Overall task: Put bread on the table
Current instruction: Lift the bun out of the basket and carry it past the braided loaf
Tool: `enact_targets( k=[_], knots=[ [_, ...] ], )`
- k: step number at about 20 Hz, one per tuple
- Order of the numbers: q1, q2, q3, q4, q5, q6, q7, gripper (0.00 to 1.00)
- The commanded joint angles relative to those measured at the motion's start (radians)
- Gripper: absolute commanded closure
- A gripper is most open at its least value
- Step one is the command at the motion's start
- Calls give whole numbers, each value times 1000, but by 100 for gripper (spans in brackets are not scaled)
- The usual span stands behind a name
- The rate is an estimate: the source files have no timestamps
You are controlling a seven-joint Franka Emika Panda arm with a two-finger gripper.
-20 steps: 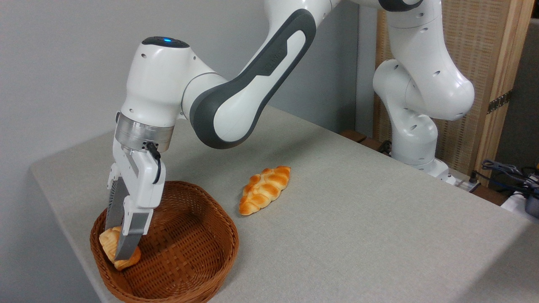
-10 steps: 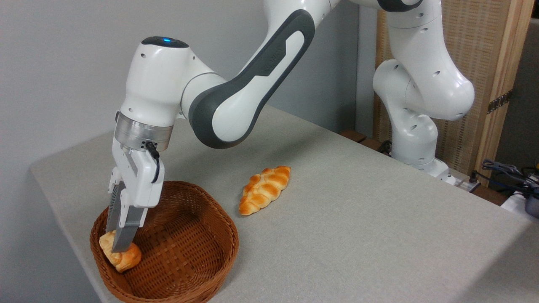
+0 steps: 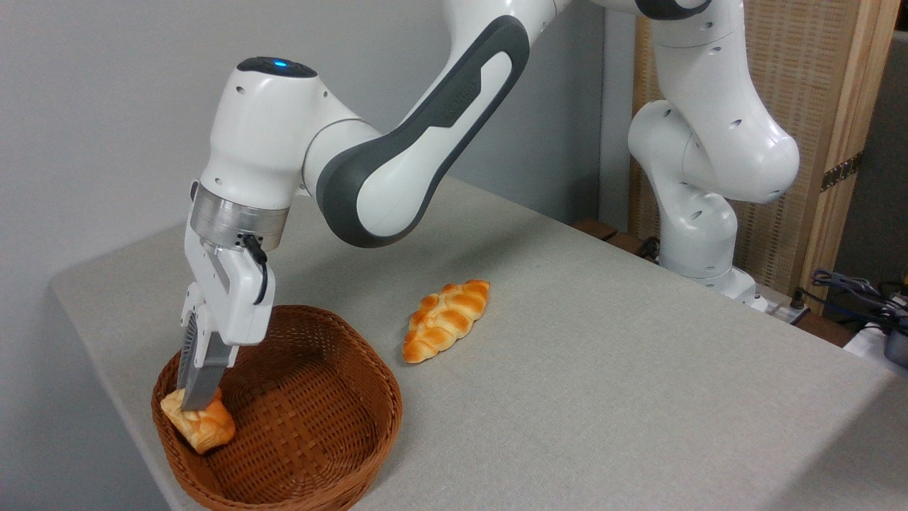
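Observation:
The bread (image 3: 198, 424), a small golden-orange knotted bun, lies tilted just inside the left wall of the brown wicker basket (image 3: 333, 404). My gripper (image 3: 193, 404) points down from the white arm and is shut on the bun's top, its grey fingers (image 3: 204, 380) pinching it. The bun looks to be still on the basket floor. The table (image 3: 603, 383) is a light grey-beige fabric-like top that carries the basket at its front left.
A longer braided oval loaf (image 3: 445, 320) lies on the table to the right of the basket. The arm's base (image 3: 699, 234) stands at the far right edge, with cables (image 3: 851, 291) and a wooden screen (image 3: 816, 106) behind it.
The gripper has closed on the bun, which is still low against the basket's left wall. The braided loaf has not moved.

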Motion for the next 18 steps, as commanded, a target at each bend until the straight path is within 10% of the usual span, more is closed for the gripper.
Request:
enact_targets(
  k=[1,6,10,14,18],
  knots=[
    [31,-29,-14,7,-21,-53,-1,100],
    [37,-142,-8,21,-85,-197,0,100],
    [37,-276,3,21,-125,-517,0,100],
    [35,-331,55,18,-110,-902,112,100],
    [35,-328,93,4,8,-1106,225,100]
  ],
)
